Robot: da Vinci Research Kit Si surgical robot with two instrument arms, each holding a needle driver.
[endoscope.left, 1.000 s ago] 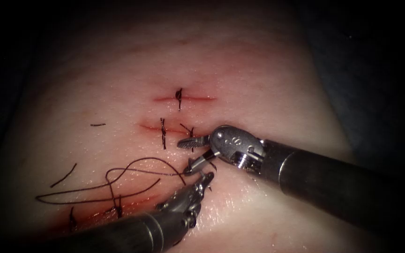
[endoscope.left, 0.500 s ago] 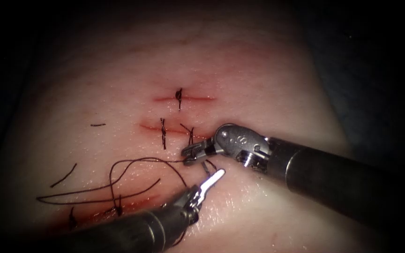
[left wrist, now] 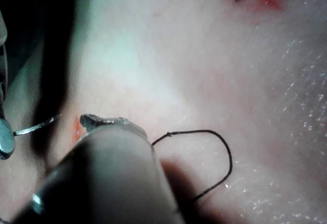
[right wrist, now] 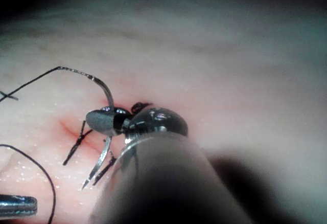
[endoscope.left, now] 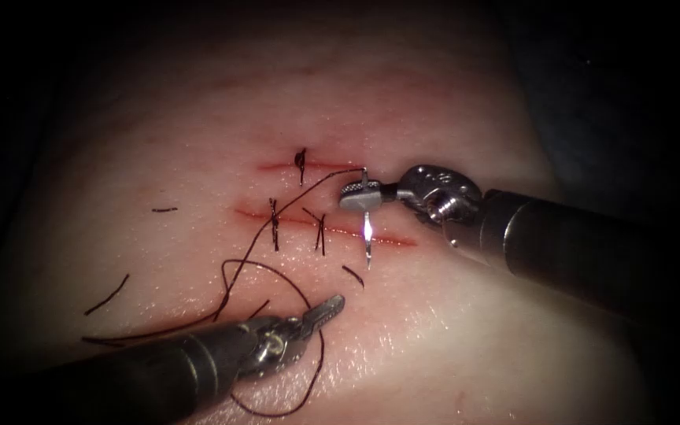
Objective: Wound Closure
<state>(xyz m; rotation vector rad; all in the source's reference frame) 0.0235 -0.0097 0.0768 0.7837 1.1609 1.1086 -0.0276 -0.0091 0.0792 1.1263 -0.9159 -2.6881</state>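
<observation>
Tissue [endoscope.left: 450, 346] lies pale and glistening under the light, crossed by short red cuts, and on the far left two loose cut ends of thread [endoscope.left: 106, 294] rest on it. Next along, the left tool [endoscope.left: 326, 306] comes in low from the lower left, its jaws together and holding nothing, the tip just above the surface. Thread [endoscope.left: 277, 228] curls in a loop around that tip and then climbs up and to the right across the middle cut [endoscope.left: 332, 230], past two dark stitches [endoscope.left: 275, 223] already set there. A third stitch [endoscope.left: 301, 162] sits on the cut above. Further right, the thread joins the needle [endoscope.left: 367, 236], which hangs free of the tissue, its point aimed down over the right end of the middle cut. Right tool [endoscope.left: 353, 194] grips the needle near its thread end, jaws clamped on it, with the shaft running off to the right edge.
</observation>
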